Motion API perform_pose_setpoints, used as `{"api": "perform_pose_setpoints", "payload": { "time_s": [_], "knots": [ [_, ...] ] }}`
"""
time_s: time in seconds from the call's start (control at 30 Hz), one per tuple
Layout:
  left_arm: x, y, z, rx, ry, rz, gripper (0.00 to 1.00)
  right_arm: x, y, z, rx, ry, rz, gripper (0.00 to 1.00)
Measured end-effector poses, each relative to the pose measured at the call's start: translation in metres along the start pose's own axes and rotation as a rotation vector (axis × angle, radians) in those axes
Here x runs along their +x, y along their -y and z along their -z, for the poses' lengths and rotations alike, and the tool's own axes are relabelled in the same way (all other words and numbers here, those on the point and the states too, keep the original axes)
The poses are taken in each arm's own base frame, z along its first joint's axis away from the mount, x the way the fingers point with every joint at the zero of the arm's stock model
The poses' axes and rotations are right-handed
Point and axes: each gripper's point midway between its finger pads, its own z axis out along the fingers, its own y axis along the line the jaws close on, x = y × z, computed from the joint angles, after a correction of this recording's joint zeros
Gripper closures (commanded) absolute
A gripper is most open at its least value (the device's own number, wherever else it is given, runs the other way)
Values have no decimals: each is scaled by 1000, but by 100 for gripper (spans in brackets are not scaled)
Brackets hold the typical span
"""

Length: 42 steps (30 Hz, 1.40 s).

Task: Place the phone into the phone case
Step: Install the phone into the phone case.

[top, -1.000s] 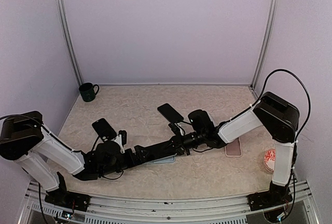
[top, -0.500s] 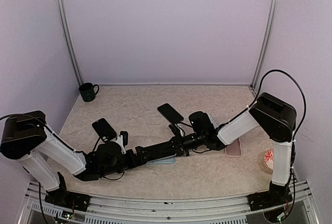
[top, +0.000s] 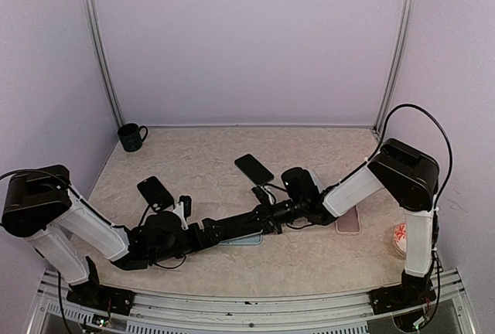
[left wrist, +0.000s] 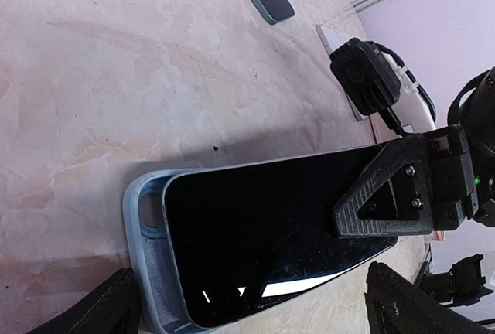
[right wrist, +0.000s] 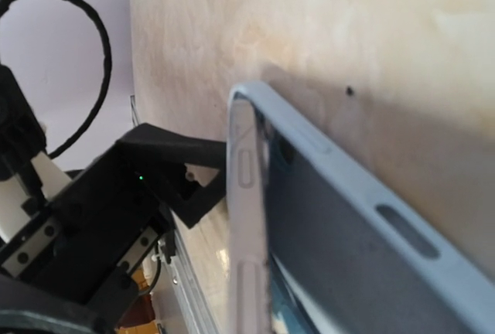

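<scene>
Nearly there, we judge: the phone [left wrist: 263, 233] is held tilted at the blue phone case [left wrist: 145, 260], one long edge seemingly above its rim; our right gripper [left wrist: 362, 209], pressed together, holds the phone's end, while our left gripper [left wrist: 255, 315] straddles the case, spread wide

1. The phone's [left wrist: 263, 233] end between the closed jaws of the right gripper [left wrist: 346, 222] was covered
2. The left gripper's [left wrist: 255, 320] fingertips [left wrist: 100, 315] showed at the frame's lower edge
3. From above, the phone case [top: 246, 237] lay mostly hidden beneath both sets of jaws
</scene>
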Motion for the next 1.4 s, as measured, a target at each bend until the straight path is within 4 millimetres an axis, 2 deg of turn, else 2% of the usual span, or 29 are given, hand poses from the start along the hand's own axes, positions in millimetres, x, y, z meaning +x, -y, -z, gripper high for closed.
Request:
{"api": "perform_pose_setpoints", "payload": {
  "time_s": [1.4],
  "knots": [
    [-1, 2, -5, 23, 18, -36, 1, 0, 8, -15, -86, -44, -33, 100]
  ]
}}
